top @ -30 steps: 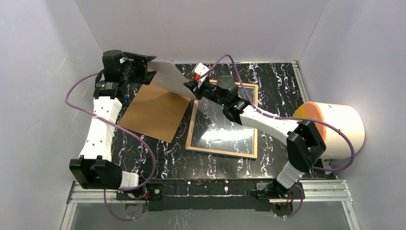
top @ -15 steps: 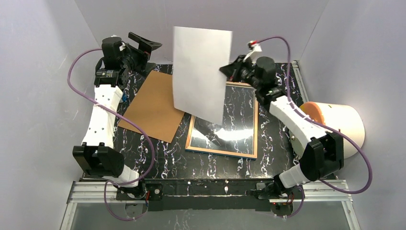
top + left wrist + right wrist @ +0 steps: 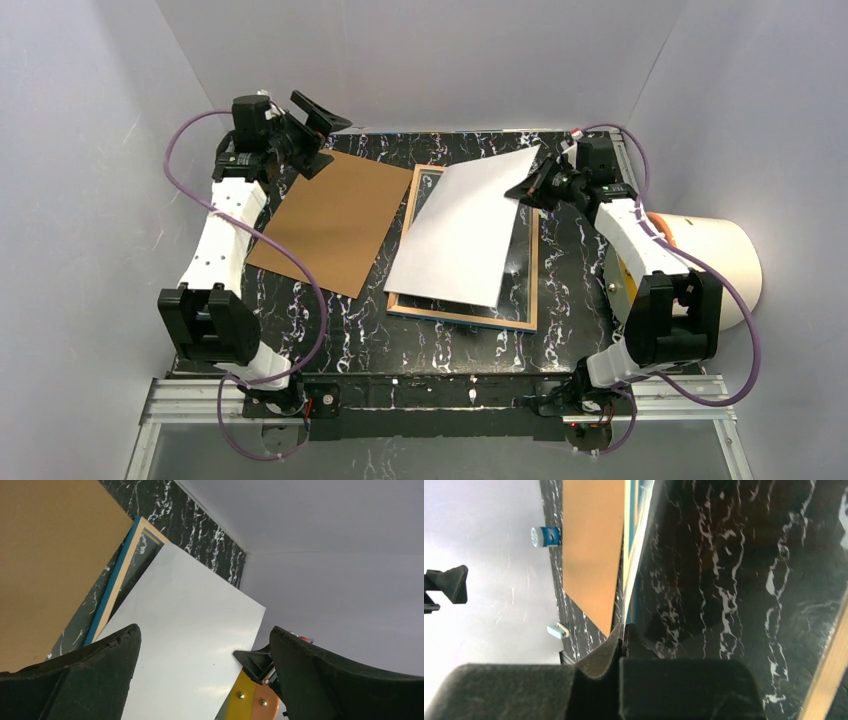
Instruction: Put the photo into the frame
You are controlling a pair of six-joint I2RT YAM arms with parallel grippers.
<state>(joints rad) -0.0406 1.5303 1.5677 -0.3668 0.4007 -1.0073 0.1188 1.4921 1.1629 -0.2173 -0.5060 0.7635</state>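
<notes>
The right tool (image 3: 528,189) is pinched shut on the right edge of the photo (image 3: 462,235), close to its far corner. In the right wrist view its fingers (image 3: 596,680) press together on the thin sheet, seen edge-on. The photo shows only its plain white side. It lies skewed across the frame (image 3: 462,316), covering most of the glass, and its near left corner reaches past the frame's left rim. The frame rests flat on the black marbled surface (image 3: 580,300), right of centre. Just left of it lies a brown backing board (image 3: 330,220). The left tool (image 3: 322,138) hangs over the board's far left corner, its jaws spread wide and holding nothing. A white cylinder with an orange end (image 3: 710,265) lies at the right edge of the surface.
</notes>
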